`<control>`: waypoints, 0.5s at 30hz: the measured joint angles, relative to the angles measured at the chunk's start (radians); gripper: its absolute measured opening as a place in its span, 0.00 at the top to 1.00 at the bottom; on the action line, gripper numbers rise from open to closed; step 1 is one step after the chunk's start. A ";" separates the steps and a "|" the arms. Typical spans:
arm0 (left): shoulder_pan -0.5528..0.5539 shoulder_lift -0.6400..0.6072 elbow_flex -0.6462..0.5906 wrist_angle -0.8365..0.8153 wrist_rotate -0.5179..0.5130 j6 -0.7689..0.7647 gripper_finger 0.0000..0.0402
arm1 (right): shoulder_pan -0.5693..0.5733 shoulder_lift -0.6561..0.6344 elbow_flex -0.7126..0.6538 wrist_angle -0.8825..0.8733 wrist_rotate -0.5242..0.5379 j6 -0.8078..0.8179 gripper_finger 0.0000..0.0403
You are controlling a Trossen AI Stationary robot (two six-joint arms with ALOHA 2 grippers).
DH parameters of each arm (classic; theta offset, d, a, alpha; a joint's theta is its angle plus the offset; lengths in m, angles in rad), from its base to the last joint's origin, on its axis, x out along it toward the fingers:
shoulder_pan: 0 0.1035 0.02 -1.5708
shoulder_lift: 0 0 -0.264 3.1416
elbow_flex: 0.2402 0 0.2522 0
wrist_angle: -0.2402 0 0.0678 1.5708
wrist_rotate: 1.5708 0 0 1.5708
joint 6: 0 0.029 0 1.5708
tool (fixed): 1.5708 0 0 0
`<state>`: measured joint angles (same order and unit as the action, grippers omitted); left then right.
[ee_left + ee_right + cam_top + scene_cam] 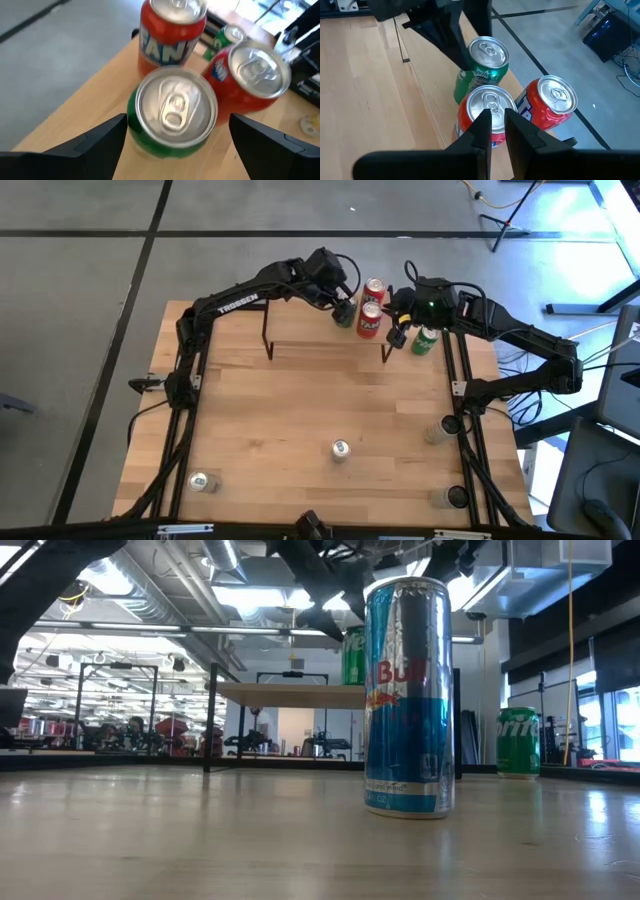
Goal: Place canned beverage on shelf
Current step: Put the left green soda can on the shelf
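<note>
Grey floor with dark seams surrounds the light-wood worktop point(300, 410) in the high view.

At the upper middle of that frame the left tool point(345, 305) sits over the shelf point(300, 330), its fingers point(95, 142) spread wide either side of a green can point(172, 112) that stands upright on the shelf top. The right tool point(398, 320) hovers just right of it, above the shelf's right end, fingers point(482, 127) close together with only a thin gap, nothing between them, over a red can point(487, 107).

Three cans stand clustered on the shelf: the green one and two red Fanta cans, the second point(375, 288) toward the upper edge. A fourth, a green Sprite can point(426, 340), stands on the worktop just right of the shelf. Two silver-topped cans also stand on the worktop: a Red Bull can point(341, 449) at lower centre and another point(200, 481) at lower left.

The low view looks into a ceiling-lit hall.
</note>
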<state>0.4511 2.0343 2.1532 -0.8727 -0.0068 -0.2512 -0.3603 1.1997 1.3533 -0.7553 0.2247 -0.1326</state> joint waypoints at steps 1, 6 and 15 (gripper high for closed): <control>0.000 -0.001 0.000 0.008 -0.006 0.000 0.16 | 0.000 0.002 0.000 0.002 0.000 0.000 0.89; 0.011 0.003 0.000 0.015 -0.007 0.013 0.16 | 0.000 0.018 0.000 -0.001 -0.008 0.001 0.89; 0.008 0.006 0.000 0.048 -0.023 0.052 0.18 | 0.000 0.032 0.000 0.000 -0.008 -0.005 0.89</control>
<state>0.4587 2.0399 2.1532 -0.8244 -0.0301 -0.1993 -0.3603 1.2314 1.3529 -0.7555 0.2165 -0.1379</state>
